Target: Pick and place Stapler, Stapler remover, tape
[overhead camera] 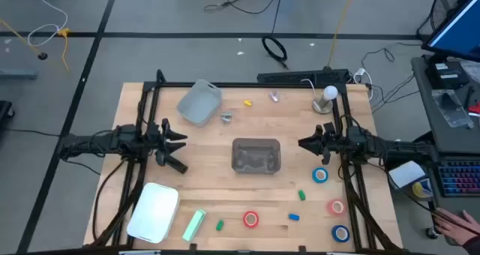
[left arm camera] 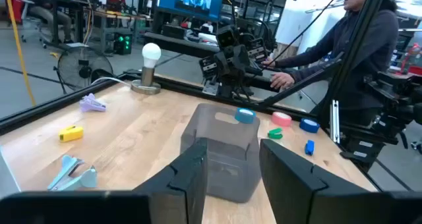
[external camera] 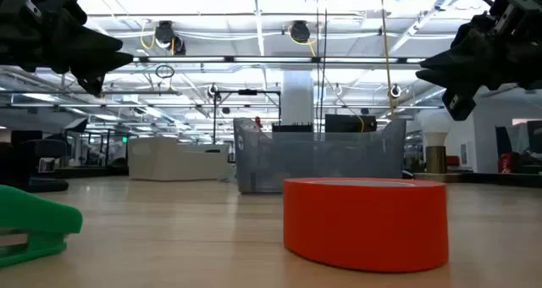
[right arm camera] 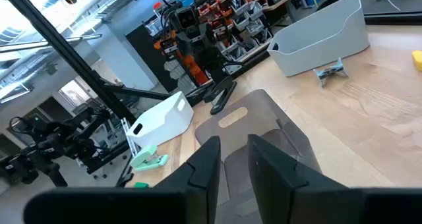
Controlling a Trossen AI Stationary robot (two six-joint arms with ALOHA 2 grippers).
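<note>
The mint-green stapler [overhead camera: 194, 225] lies flat near the table's front edge, beside a white tray [overhead camera: 154, 210]. A silvery stapler remover [overhead camera: 226, 118] lies on the wood by the tilted grey bin [overhead camera: 199, 103]. Tape rings lie flat at the right: blue [overhead camera: 321, 175], pink [overhead camera: 335, 207], blue [overhead camera: 340, 232], and red [overhead camera: 250, 219] toward the front. My left gripper [overhead camera: 181, 150] hovers open to the left of the clear bin [overhead camera: 256, 155]. My right gripper [overhead camera: 302, 144] hovers to the right of the bin, its fingers a narrow gap apart with nothing between them.
A lamp [overhead camera: 326, 97] stands at the far right. Small yellow [overhead camera: 248, 103], green [overhead camera: 302, 196] and blue [overhead camera: 294, 217] pieces lie scattered on the wood. A person's hand [overhead camera: 457, 225] shows beyond the table's right front corner. Black frame posts stand along both sides.
</note>
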